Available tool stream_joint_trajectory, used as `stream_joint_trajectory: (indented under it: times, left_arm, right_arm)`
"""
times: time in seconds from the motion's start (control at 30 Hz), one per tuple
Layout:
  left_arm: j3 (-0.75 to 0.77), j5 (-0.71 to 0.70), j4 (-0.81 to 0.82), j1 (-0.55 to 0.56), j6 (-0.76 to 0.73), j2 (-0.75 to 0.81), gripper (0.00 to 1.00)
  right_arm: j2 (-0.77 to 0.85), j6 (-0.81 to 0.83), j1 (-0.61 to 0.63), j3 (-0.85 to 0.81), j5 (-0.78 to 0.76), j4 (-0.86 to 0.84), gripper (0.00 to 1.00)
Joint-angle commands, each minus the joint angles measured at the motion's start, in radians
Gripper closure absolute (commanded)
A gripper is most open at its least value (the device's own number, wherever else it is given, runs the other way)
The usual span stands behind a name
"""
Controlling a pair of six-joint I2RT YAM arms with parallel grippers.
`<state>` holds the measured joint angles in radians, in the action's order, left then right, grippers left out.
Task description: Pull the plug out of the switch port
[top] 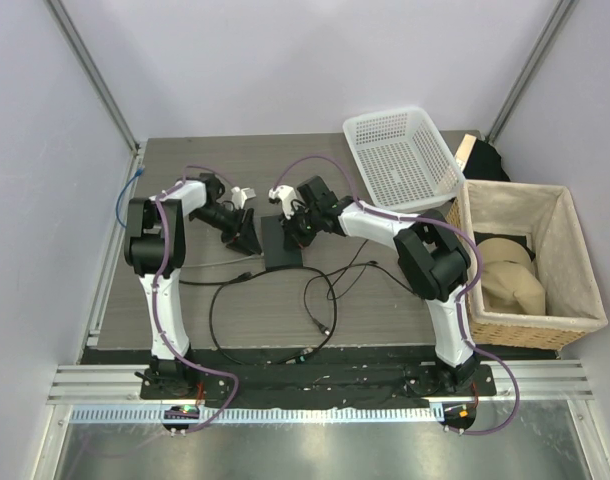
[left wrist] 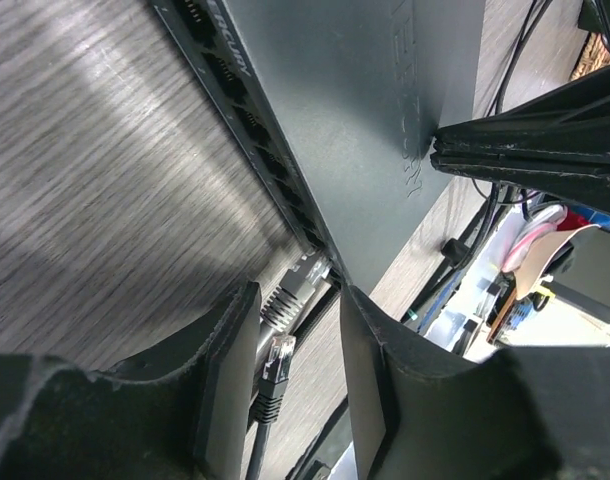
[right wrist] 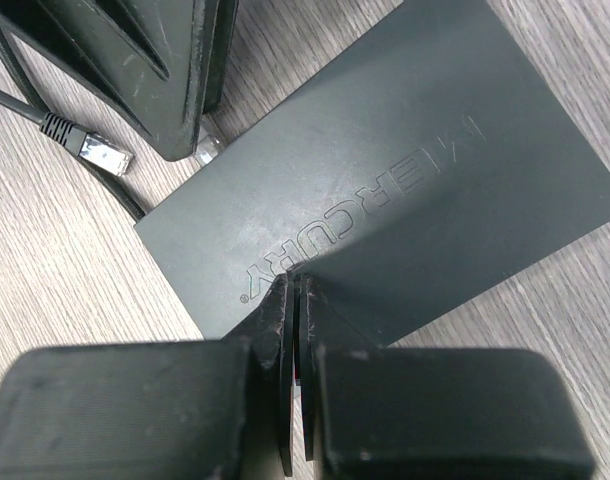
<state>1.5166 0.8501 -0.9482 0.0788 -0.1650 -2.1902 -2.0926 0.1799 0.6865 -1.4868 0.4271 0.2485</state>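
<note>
The flat dark-grey switch (top: 282,243) lies mid-table, marked MERCURY in the right wrist view (right wrist: 385,190). A row of ports runs along its edge (left wrist: 247,125). A grey plug (left wrist: 293,287) sits in the end port. My left gripper (left wrist: 300,365) is open, with its fingers either side of that plug and its cable. A loose black-booted plug (left wrist: 274,368) also lies on the table between the fingers. My right gripper (right wrist: 297,285) is shut and empty, with its tips pressed down on the switch top; it also shows in the left wrist view (left wrist: 440,150).
A white plastic basket (top: 400,155) stands at the back right. A wicker basket (top: 525,265) stands at the right edge. Black cables (top: 275,300) loop over the table in front of the switch. The loose plug also shows in the right wrist view (right wrist: 103,153).
</note>
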Motion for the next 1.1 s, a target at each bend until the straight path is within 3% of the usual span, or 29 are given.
stream_joint_trajectory:
  times: [0.0, 0.27, 0.43, 0.73, 1.07]
  left_arm:
    - [-0.029, -0.048, 0.032, 0.013, -0.005, -0.049, 0.57]
    - [-0.049, -0.059, 0.084, 0.022, 0.007, -0.049, 0.50]
    - [-0.044, -0.048, 0.072, 0.030, -0.011, -0.065, 0.54]
    - [-0.026, -0.195, 0.072, 0.108, 0.028, -0.069, 0.57]
    - [-0.033, -0.307, 0.115, 0.131, 0.133, -0.072, 0.78]
  right_arm:
    - [-0.044, 0.009, 0.008, 0.046, -0.074, 0.094, 0.99]
    - [-0.050, 0.006, 0.010, 0.043, -0.076, 0.089, 0.99]
    - [-0.053, 0.004, 0.010, 0.042, -0.079, 0.087, 0.99]
    - [-0.058, 0.003, 0.010, 0.042, -0.077, 0.078, 0.99]
    - [-0.049, 0.000, 0.010, 0.059, -0.082, 0.067, 0.99]
